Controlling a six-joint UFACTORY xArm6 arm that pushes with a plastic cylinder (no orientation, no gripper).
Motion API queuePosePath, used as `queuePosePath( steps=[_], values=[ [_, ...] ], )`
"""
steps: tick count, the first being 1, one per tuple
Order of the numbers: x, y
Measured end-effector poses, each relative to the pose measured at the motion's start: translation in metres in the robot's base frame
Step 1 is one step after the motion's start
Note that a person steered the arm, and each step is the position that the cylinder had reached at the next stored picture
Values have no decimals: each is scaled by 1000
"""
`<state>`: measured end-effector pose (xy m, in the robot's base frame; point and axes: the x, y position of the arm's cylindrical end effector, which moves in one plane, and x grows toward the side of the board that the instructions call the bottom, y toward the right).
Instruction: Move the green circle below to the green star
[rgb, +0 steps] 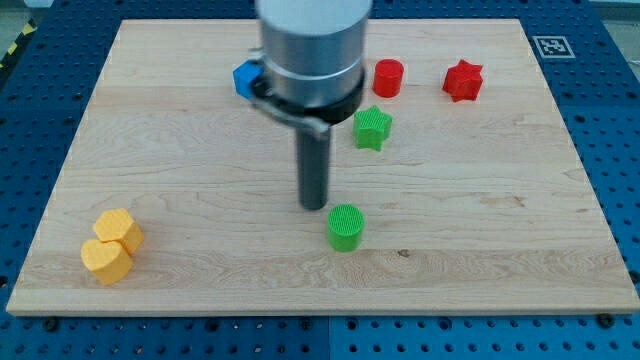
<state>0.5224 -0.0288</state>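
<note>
Seven blocks sit on the board (180, 150). My tip (315, 206) is down on the wood just up and to the view's left of the green circle (345, 226), close but apart from it. I have no hand on this rod, so nothing is held. Green star (372, 128) lies straight above the circle, toward the view's top. Red cylinder (388, 77) and red star (462, 81) sit beyond it. Blue block (243, 78) peeks out behind my arm. Two yellow blocks, a hexagon (120, 229) and a heart (105, 259), touch at the view's bottom left
</note>
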Motion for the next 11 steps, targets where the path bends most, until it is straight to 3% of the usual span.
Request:
queuePosePath(
  steps=[1, 2, 8, 11],
  values=[
    [41, -18],
    [65, 2],
    [39, 80],
    [16, 83]
  ],
)
